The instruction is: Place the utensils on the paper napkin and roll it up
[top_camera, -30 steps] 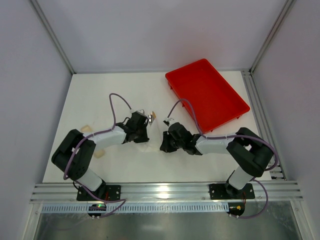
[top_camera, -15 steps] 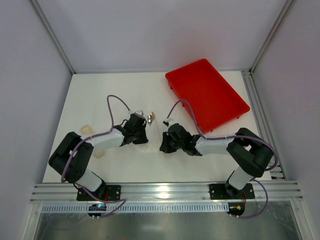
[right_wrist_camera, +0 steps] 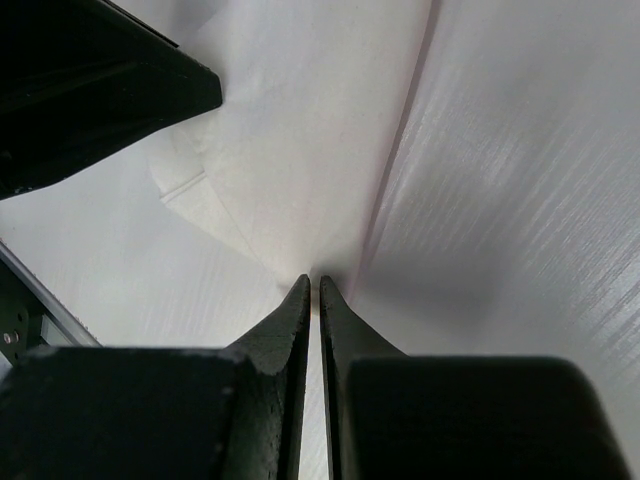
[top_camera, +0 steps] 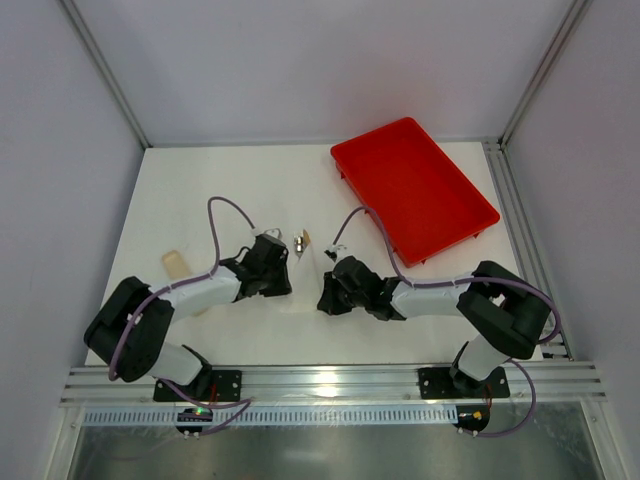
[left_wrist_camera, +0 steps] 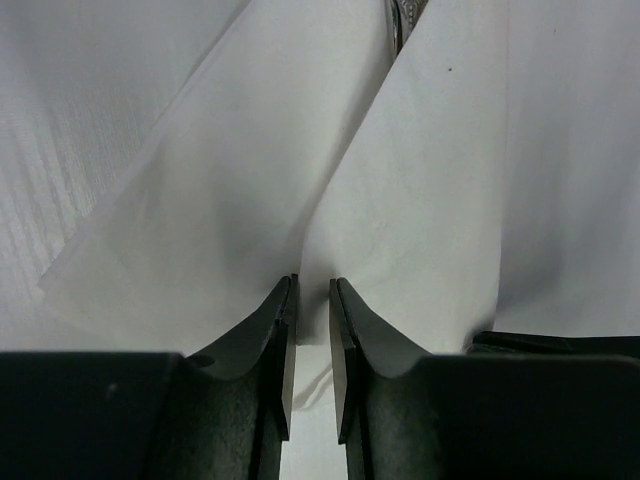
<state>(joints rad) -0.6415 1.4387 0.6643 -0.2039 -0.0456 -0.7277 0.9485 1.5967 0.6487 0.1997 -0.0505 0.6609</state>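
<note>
The paper napkin (top_camera: 304, 276) lies folded between my two grippers, almost the table's colour. Utensils (top_camera: 303, 241) stick out of its far end as a small silver and tan tip. In the left wrist view a bit of shiny metal (left_wrist_camera: 400, 18) shows in the slit between two napkin flaps (left_wrist_camera: 250, 180). My left gripper (top_camera: 286, 280) (left_wrist_camera: 313, 285) sits at the napkin's near-left edge, jaws parted by a narrow gap with nothing pinched. My right gripper (top_camera: 323, 295) (right_wrist_camera: 315, 280) is shut on a napkin corner (right_wrist_camera: 300, 160), which rises to its tips.
A red tray (top_camera: 415, 190) stands at the back right. A pale tan piece (top_camera: 175, 264) lies on the table to the left, beside the left arm. The left gripper's black body (right_wrist_camera: 90, 90) fills the upper left of the right wrist view.
My left gripper has slid toward the near edge and its jaws have parted a little. The left arm swung down, uncovering the tan piece. The right gripper has barely shifted.
</note>
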